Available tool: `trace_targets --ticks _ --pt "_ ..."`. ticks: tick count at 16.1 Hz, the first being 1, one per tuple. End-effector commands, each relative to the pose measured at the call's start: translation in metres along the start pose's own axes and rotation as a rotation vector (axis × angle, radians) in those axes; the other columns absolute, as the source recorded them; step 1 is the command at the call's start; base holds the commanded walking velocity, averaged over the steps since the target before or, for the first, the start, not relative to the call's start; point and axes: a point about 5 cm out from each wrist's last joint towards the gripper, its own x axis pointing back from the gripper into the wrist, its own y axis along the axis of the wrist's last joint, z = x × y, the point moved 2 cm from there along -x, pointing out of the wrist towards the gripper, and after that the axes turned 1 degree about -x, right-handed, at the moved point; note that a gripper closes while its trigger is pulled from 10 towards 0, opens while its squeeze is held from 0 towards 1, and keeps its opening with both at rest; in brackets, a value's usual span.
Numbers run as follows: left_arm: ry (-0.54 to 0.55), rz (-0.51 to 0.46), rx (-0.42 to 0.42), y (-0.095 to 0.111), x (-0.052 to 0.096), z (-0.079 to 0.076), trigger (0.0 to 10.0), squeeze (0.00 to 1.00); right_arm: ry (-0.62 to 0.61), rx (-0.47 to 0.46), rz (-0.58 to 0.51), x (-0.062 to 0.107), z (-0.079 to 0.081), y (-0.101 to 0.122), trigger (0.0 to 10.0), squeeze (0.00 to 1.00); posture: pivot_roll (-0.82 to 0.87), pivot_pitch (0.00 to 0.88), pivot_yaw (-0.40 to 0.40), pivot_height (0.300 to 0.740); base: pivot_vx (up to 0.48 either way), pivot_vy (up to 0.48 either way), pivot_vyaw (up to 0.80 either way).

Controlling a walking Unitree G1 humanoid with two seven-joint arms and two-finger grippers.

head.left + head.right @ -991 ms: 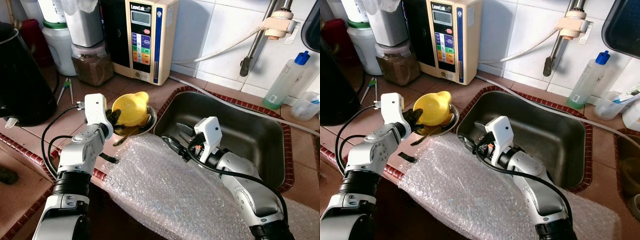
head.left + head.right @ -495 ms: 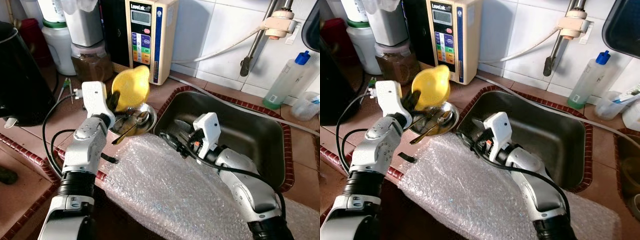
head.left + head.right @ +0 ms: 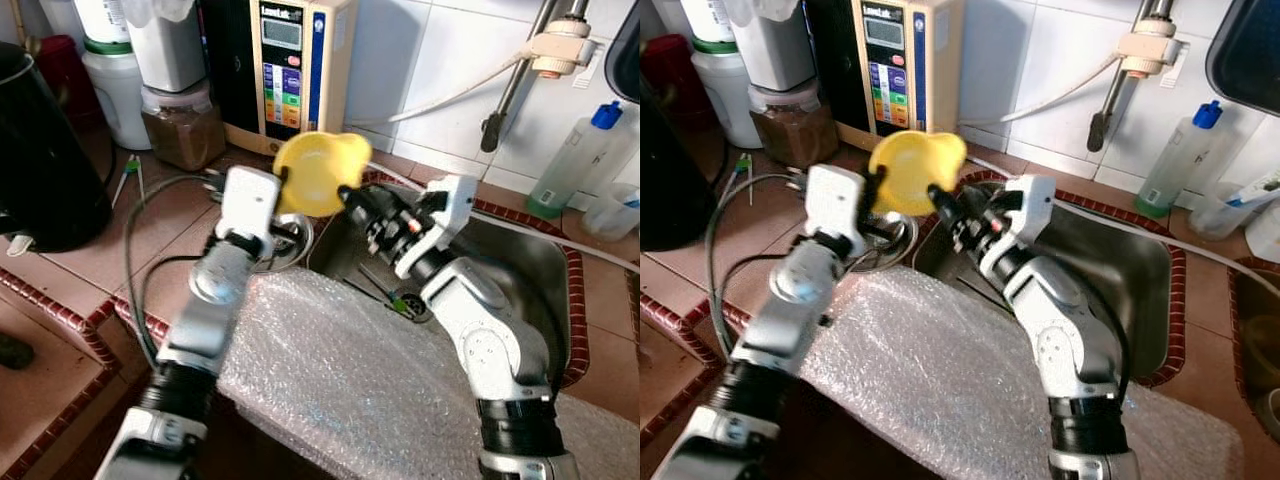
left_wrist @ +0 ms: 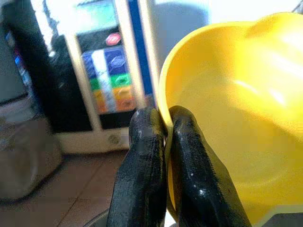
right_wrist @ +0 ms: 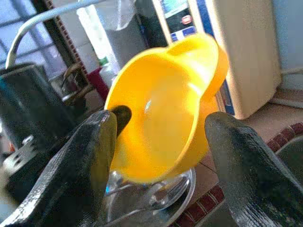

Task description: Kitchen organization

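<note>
I see the left gripper (image 4: 158,137) with its jaws clamped on the rim of the yellow bowl (image 3: 315,170), held in the air above the steel dish (image 3: 290,243) beside the sink (image 3: 520,270). The right gripper (image 5: 161,137) has its jaws spread wide around the bowl.

one yellow bowl (image 3: 318,172), up in the air. one steel dish (image 3: 283,240) on the counter and one sink (image 3: 520,262). two grippers: left gripper (image 4: 160,137) and right gripper (image 5: 161,142). one bubble wrap sheet (image 3: 350,370). one water machine (image 3: 290,70), one black kettle (image 3: 45,160), one jar of brown stuff (image 3: 183,125), one clear bottle with a blue cap (image 3: 575,155).
</note>
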Motion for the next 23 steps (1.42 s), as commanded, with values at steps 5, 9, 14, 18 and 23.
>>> trace_targets --ticks 5,9,14,18,23 --pt "-0.037 -0.123 -0.008 0.024 -0.002 -0.014 0.0 0.00 -0.151 -0.016 -0.007 -0.011 -0.015 0.004 10.0 0.00 -0.03 0.000 -0.051 0.740 0.000 0.000 0.00" --pt "-0.057 -0.135 0.005 0.024 0.001 -0.020 0.0 0.00 -0.207 -0.030 -0.033 -0.015 -0.023 0.009 0.0 0.00 -0.02 0.000 -0.053 0.740 0.000 0.000 0.00" --pt "-0.065 -0.135 -0.046 0.021 0.001 -0.021 0.0 0.00 -0.271 0.063 -0.025 -0.016 -0.028 0.014 0.0 0.00 -0.03 0.000 -0.056 0.740 0.000 0.000 0.00" --pt "-0.050 -0.145 -0.081 0.022 0.001 -0.018 0.0 0.00 -0.299 0.045 0.014 -0.014 -0.034 0.007 0.0 0.00 -0.03 0.000 -0.059 0.740 0.000 0.000 0.00" --pt "-0.042 -0.170 -0.118 0.025 0.001 -0.018 0.0 0.00 -0.367 0.055 0.068 -0.010 -0.046 -0.001 0.0 0.00 -0.03 0.000 -0.060 0.740 0.000 0.000 0.00"
